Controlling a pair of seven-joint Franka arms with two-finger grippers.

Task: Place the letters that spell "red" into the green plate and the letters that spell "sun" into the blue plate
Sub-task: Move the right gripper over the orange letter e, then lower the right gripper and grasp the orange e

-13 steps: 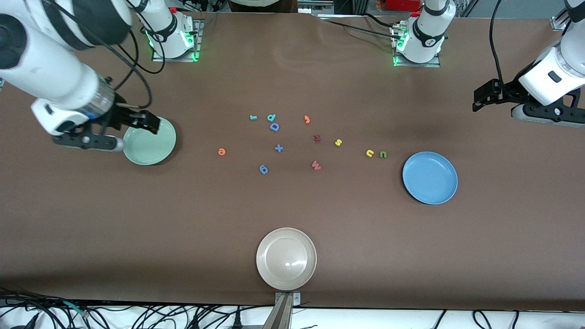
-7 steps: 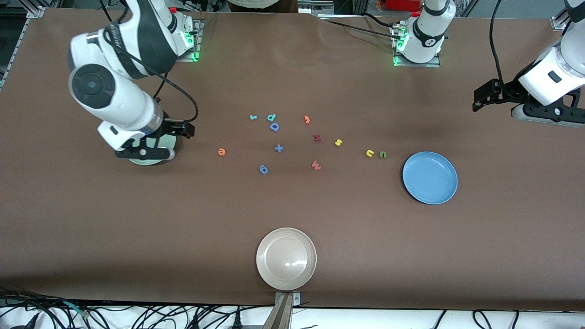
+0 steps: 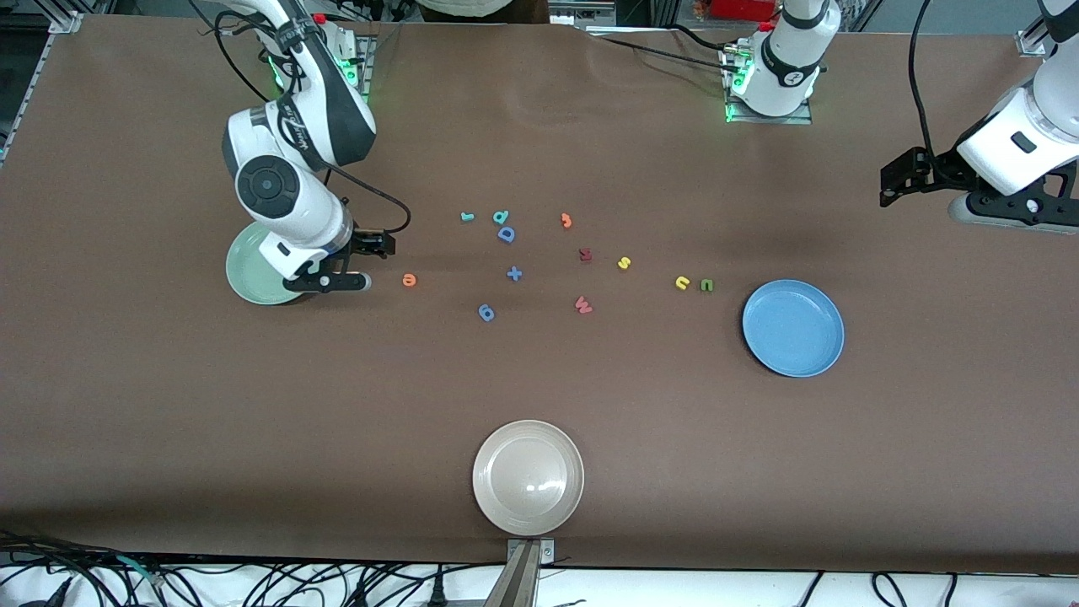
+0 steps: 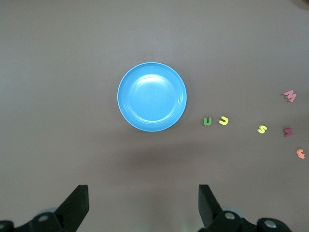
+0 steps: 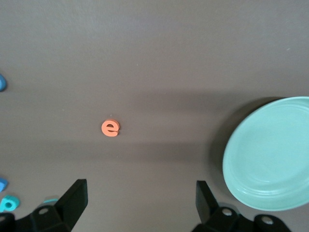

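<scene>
Both pincers gape empty: the right pincer [image 3: 364, 263] hangs between the green plate [image 3: 249, 270] and the orange e [image 3: 409, 280], the left pincer [image 3: 915, 181] waits near the blue plate [image 3: 792, 327].

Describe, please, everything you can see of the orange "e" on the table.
The orange "e" is a tiny rounded lowercase letter that looks like matte foam, all one colour. It lies flat on the brown table, apart from everything else, between the green plate and the cluster of other letters. Nothing touches it. The right gripper hangs open above the table between the letter and the plate, and its wrist view shows the letter ahead of its fingers.
</scene>
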